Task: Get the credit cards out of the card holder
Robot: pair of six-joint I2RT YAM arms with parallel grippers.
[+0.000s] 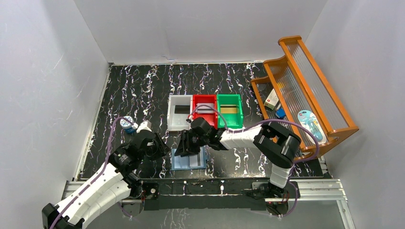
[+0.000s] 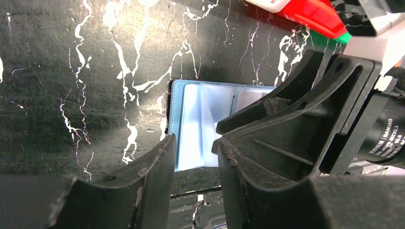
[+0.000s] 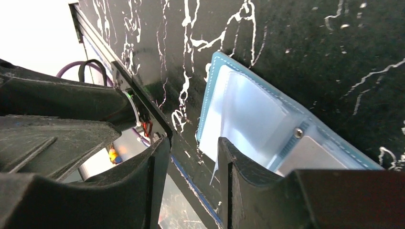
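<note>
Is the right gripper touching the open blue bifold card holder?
Cannot tell. In the right wrist view the right gripper overlaps the open blue bifold card holder, with neither contact nor gap plain.

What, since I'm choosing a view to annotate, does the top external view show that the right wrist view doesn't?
Only top external: the white bin, red bin and green bin side by side, the wooden rack at the right, and a round blue tin at the left. Only right wrist: a metal snap stud, stitching and clear pockets, close up. Both: the card holder lying open on the marbled table, with the right end effector over it.
</note>
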